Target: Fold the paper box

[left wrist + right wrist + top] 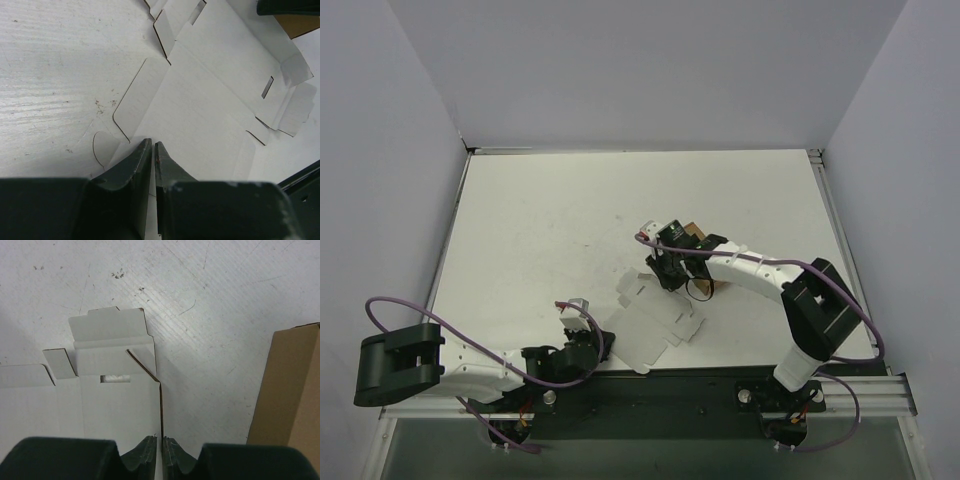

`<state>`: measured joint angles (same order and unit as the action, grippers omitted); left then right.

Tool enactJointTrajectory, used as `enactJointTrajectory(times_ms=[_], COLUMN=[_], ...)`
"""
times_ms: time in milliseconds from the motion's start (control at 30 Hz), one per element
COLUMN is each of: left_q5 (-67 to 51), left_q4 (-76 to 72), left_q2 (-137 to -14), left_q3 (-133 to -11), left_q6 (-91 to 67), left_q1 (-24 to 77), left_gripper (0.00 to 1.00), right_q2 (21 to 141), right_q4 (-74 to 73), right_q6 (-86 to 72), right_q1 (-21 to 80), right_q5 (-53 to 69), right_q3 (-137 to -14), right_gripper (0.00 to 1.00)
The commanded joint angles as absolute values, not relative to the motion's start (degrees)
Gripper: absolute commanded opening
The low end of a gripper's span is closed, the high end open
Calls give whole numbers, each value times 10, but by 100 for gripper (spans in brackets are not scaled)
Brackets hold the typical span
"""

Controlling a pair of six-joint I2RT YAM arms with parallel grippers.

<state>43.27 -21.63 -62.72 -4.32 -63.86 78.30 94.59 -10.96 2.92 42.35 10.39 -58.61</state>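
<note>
**Blank gripped at one edge, next fold ahead**

On the white surface [540,220] the paper box [648,325] lies open and mostly flat between the two arms, near their bases. Only one side panel is creased up yet, so I judge the folding barely started. A closed brown box [290,390] sits just beside it on the right.

The left end effector [152,147] is pinched narrow on the blank's near edge. The right end effector [161,440] is opening on a side edge.

The next move calls for one grip to anchor while the other swings its panel up along a score line.
</note>
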Motion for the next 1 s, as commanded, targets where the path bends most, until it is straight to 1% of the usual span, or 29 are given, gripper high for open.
enactJointTrajectory(times_ms=[0,167,267,367,400,467,533,567,633,733,767,833,867,933,967], left_q5=[419,420,420,421,421,421,421,421,422,422,422,423,422,419,418], left_q4=[-156,-151,-151,-150,-150,-150,-150,-150,-151,-155,-156,-166,-170,-178,-177], left_q2=[-628,-625,-626,-627,-627,-628,-628,-628,-628,-630,-630,-628,-624,-614,-598], left_q3=[-21,-21,-21,-20,-20,-20,-20,-20,-21,-21,-22,-23,-24,-32,-36], left_q6=[-628,-628,-628,-630,-630,-631,-631,-631,-630,-628,-627,-614,-608,-577,-562], left_q1=[784,785,785,785,785,785,785,785,785,785,785,785,784,783,783], left_gripper=[18,18,18,18,18,18,18,18,18,18,18,18,19,26,39], right_q2=[966,979,990,1004,1004,1008,1010,1011,1009,1003,997,991,980,967,950], right_q4=[-130,-130,-135,-144,-144,-144,-143,-143,-142,-137,-134,-134,-131,-129,-128], right_q6=[42,43,40,36,35,33,33,32,32,27,26,26,25,31,36], right_q1=[423,408,393,374,370,360,357,356,354,352,352,352,352,356,366], right_q5=[110,125,138,161,186,206,236,244,278,310,315,320,316,296,268], right_q3=[-586,-588,-593,-596,-595,-597,-598,-599,-599,-597,-595,-593,-592,-586,-584], right_gripper=[14,18,27,34,37,37,35,31,27,19,12,3,0,0,0])
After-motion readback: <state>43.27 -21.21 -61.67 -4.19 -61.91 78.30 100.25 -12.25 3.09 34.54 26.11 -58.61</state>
